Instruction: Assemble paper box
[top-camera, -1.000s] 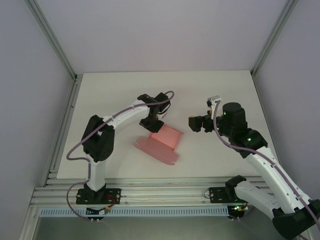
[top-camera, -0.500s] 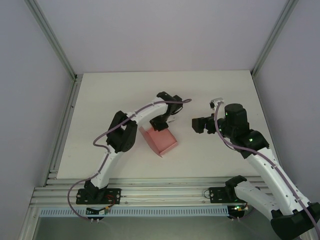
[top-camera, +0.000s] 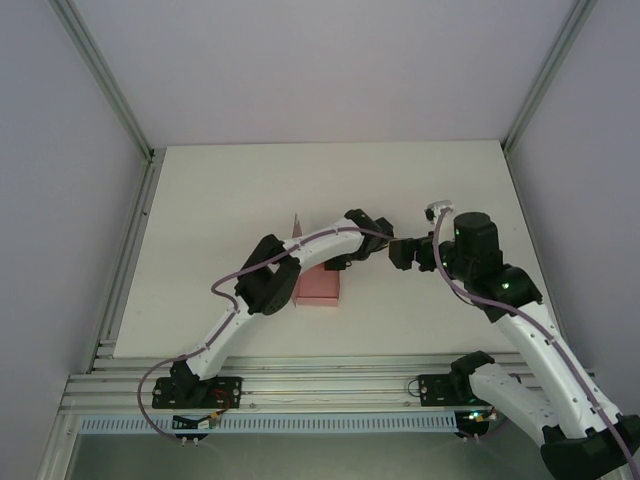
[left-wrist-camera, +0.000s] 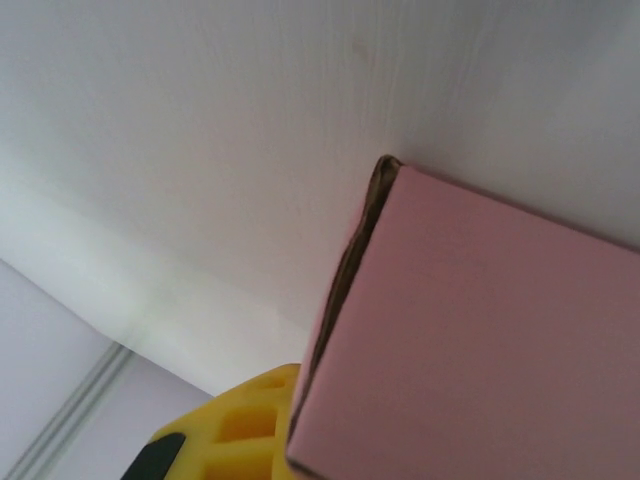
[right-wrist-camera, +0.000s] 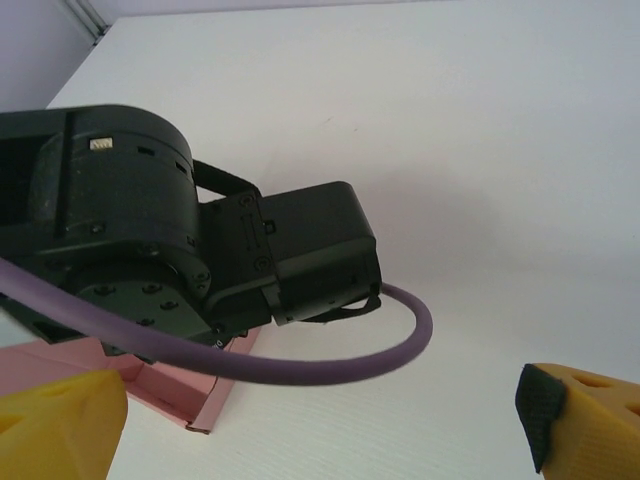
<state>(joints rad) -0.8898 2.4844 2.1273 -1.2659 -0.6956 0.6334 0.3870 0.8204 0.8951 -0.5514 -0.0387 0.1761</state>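
The salmon-pink paper box (top-camera: 318, 287) lies folded into a compact shape at the table's middle, with one thin flap (top-camera: 297, 226) standing up behind the left arm. My left gripper (top-camera: 336, 263) sits over the box's far right corner. In the left wrist view a pink panel (left-wrist-camera: 480, 340) presses against one yellow finger (left-wrist-camera: 225, 430), and the other finger is hidden behind the card. My right gripper (top-camera: 402, 252) hovers just right of the left wrist, open (right-wrist-camera: 325, 425), with nothing between its fingers. It faces the left wrist housing (right-wrist-camera: 180, 240) and a corner of the box (right-wrist-camera: 170, 390).
The left arm's purple cable (right-wrist-camera: 300, 365) loops in front of the right gripper. Aluminium frame rails (top-camera: 125, 250) run along the table's left edge and the near edge. White walls close in the back and sides.
The left arm swung right and stretched out, and the spread pink sheet closed into a compact folded shape. The right gripper edged slightly right.
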